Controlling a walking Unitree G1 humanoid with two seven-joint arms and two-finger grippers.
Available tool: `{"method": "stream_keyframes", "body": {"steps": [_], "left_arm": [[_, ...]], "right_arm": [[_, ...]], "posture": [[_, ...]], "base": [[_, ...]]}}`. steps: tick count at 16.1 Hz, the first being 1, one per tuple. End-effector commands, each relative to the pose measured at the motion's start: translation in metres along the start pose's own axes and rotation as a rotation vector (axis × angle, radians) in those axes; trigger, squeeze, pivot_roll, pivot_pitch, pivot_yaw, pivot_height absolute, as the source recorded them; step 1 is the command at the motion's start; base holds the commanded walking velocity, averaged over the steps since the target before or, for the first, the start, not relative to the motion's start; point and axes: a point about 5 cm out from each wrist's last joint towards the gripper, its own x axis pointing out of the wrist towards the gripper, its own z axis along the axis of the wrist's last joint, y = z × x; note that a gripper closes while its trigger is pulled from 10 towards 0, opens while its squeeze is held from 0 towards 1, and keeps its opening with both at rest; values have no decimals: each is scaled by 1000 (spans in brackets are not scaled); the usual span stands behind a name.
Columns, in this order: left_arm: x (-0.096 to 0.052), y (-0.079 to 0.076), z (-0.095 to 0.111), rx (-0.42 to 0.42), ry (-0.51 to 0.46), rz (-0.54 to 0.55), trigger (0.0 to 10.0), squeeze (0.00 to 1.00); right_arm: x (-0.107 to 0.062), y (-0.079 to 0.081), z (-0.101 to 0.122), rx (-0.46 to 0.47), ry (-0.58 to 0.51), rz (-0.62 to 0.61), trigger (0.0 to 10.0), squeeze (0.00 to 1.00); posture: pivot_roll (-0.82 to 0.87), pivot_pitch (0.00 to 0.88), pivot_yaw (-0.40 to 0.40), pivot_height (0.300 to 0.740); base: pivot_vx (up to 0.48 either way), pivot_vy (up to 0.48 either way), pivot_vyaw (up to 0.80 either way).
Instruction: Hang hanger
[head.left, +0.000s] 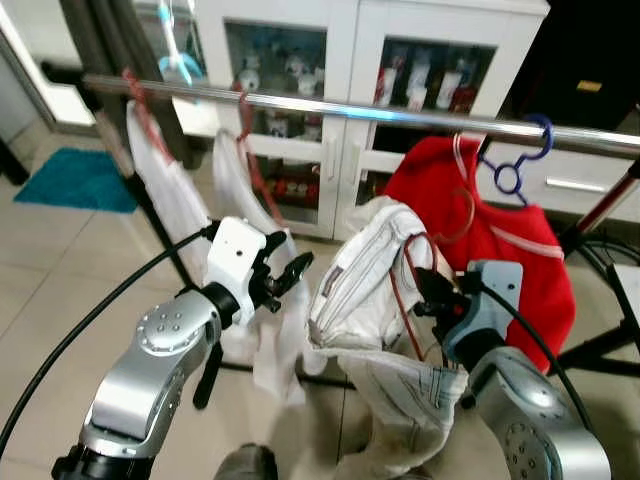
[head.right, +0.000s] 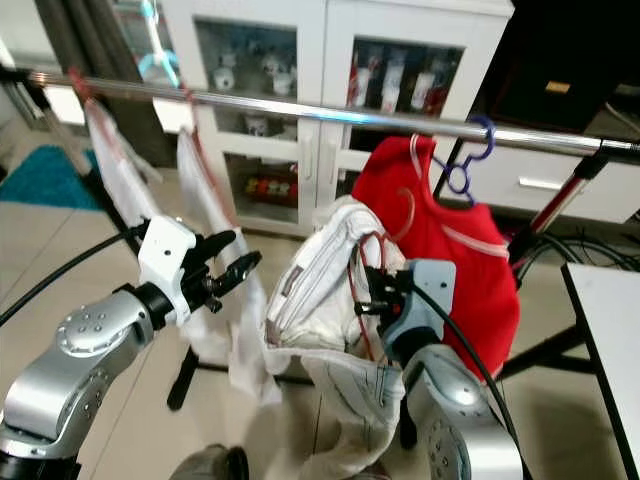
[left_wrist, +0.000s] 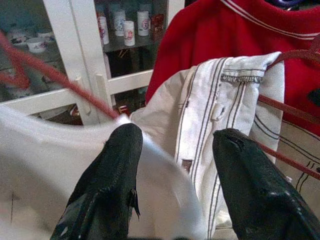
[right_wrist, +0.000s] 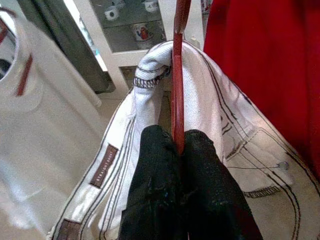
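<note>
A red hanger (head.left: 408, 290) carries white jeans (head.left: 370, 280), held below the steel rail (head.left: 330, 106). My right gripper (head.left: 432, 296) is shut on the hanger's wire; in the right wrist view the black fingers (right_wrist: 160, 175) pinch the red hanger (right_wrist: 177, 75) against the jeans (right_wrist: 220, 125). The hanger's hook (head.left: 462, 215) sits lower than the rail, in front of the red shirt (head.left: 520, 260). My left gripper (head.left: 285, 278) is open, left of the jeans, in front of a hanging white garment (head.left: 250, 200). In the left wrist view its fingertips (left_wrist: 122, 150) frame the jeans (left_wrist: 220, 100).
White garments (head.left: 165, 180) hang on red hangers at the rail's left. The red shirt hangs on a blue hanger (head.left: 520, 160) at the right. A white glass-door cabinet (head.left: 340, 60) stands behind. The rack's leg (head.left: 600, 350) and a teal mat (head.left: 75, 180) are on the floor.
</note>
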Motion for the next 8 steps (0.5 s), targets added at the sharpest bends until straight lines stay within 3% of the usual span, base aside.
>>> {"method": "stream_keyframes", "body": {"steps": [1, 5, 8], "left_arm": [[0, -1, -2, 4, 14, -3, 10000, 0], [-1, -2, -2, 4, 14, -4, 10000, 0], [-2, -2, -3, 2, 17, -6, 10000, 0]], "right_arm": [[-3, 6, 15, 3, -68, 31, 0, 0], [-4, 7, 14, 7, -61, 47, 0, 0], [-4, 8, 13, 8, -54, 53, 0, 0]], "posture": [[-12, 53, -7, 740], [-9, 56, -18, 740], [-12, 57, -18, 740]], "base": [[-270, 0, 0], [-268, 0, 0], [-268, 0, -275]]}}
